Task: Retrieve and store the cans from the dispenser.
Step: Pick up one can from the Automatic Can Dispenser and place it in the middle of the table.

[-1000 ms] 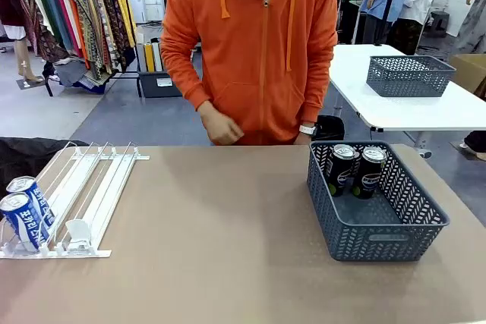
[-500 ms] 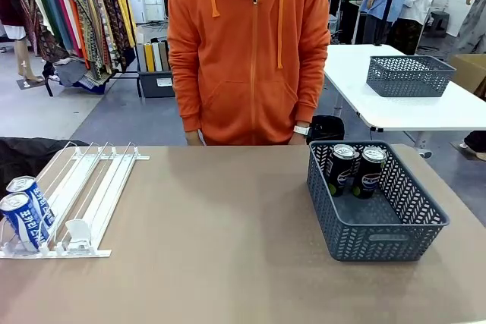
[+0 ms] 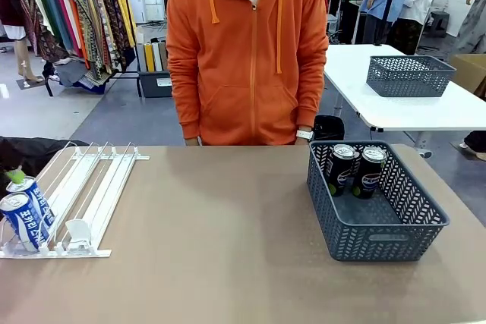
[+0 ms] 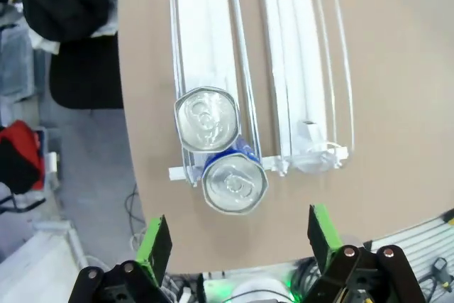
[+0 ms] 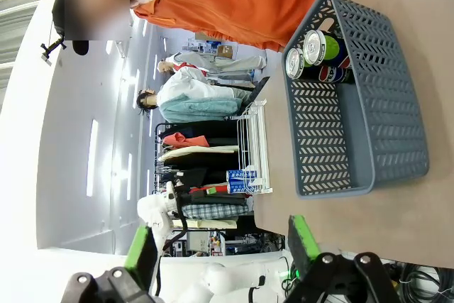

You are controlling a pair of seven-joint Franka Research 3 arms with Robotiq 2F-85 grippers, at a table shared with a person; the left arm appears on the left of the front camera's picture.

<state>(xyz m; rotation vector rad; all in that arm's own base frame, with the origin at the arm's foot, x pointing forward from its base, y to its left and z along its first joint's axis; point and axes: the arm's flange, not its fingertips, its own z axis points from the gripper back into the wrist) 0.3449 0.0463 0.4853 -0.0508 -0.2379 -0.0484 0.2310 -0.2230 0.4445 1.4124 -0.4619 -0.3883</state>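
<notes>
At the front view's left edge the left gripper (image 3: 14, 175) is mostly cut off; a green pad tip shows just above the rear Pocari Sweat can (image 3: 32, 196). Left wrist view: two Pocari Sweat cans (image 4: 234, 184) sit at the dispenser (image 4: 291, 69) lane's low end, ahead of the fingers (image 4: 154, 245), untouched. Pads spread wide, empty. Likewise the right gripper (image 5: 220, 250): spread, empty; Pepsi cans (image 5: 306, 49) stand in the grey basket (image 5: 369, 140) well ahead

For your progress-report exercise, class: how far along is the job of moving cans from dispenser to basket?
Done: two black cans stand in the basket. In hand: the open left claw hangs over the two blue cans at the near end of the dispenser, gripping nothing; the right claw is open too. Left: both blue cans.
</notes>
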